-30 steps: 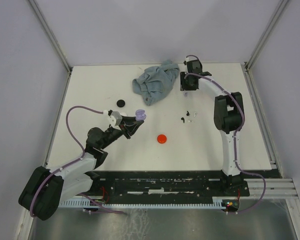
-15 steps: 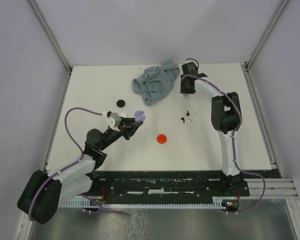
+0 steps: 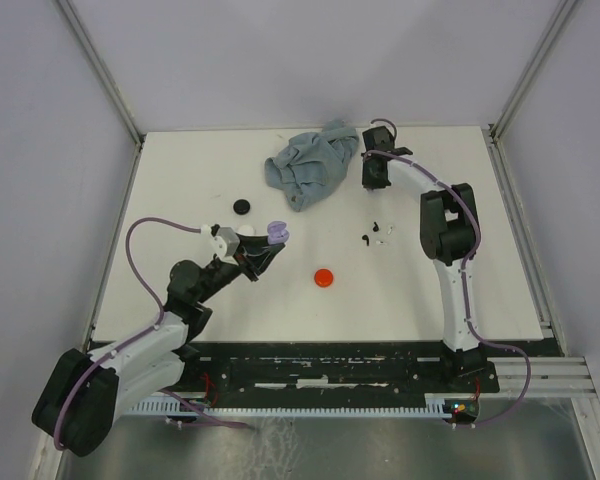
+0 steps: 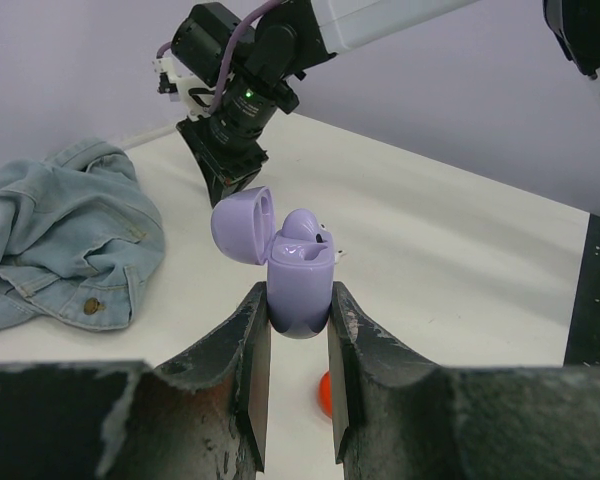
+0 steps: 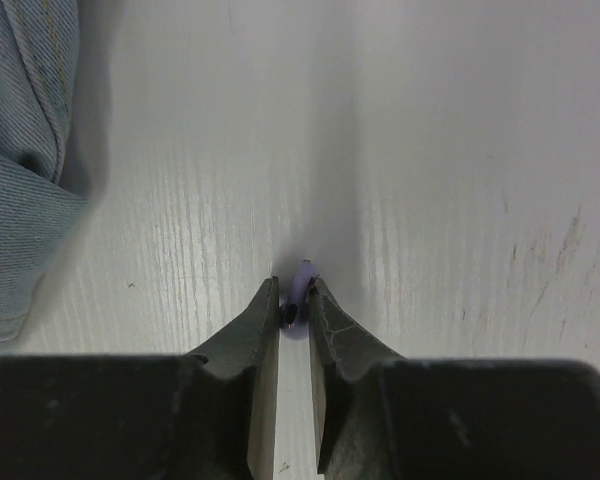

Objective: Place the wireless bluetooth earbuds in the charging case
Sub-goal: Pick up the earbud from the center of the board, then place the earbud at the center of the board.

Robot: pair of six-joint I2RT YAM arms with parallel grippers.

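Right wrist view shows the right arm's jaws pinching a tiny lilac plastic earbud [image 5: 303, 275] at the white worktop [image 5: 460, 150], near but apart from the crumpled blue denim cloth [image 5: 20, 150]. The bud looks feather-light, hard and slick, so it could squirt out; gripping its thicker body seems safest. The left arm's jaws clamp the lower body of the open lilac charging case [image 4: 298, 272], upright with its lid tipped back. The way across passes small black and white earbuds [image 3: 378, 233] and a red round disc [image 3: 324, 277]
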